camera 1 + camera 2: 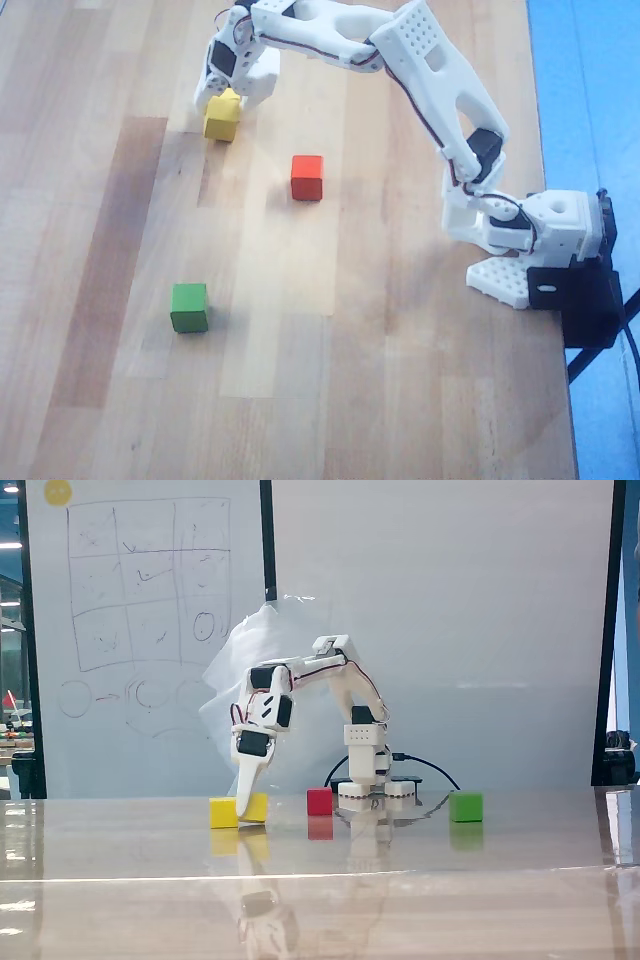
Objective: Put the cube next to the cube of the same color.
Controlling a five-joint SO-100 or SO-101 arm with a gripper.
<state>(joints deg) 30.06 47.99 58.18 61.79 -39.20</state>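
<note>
Two yellow cubes sit side by side on the wooden table. One yellow cube lies free. The other yellow cube is mostly hidden under my gripper in the overhead view and rests on the table, touching or almost touching the first. My gripper points down with its jaws on either side of this cube and open around it. In the fixed view one finger comes down between the two cubes.
A red cube lies mid-table and a green cube lies further off. The arm's base stands at the table's right edge in the overhead view.
</note>
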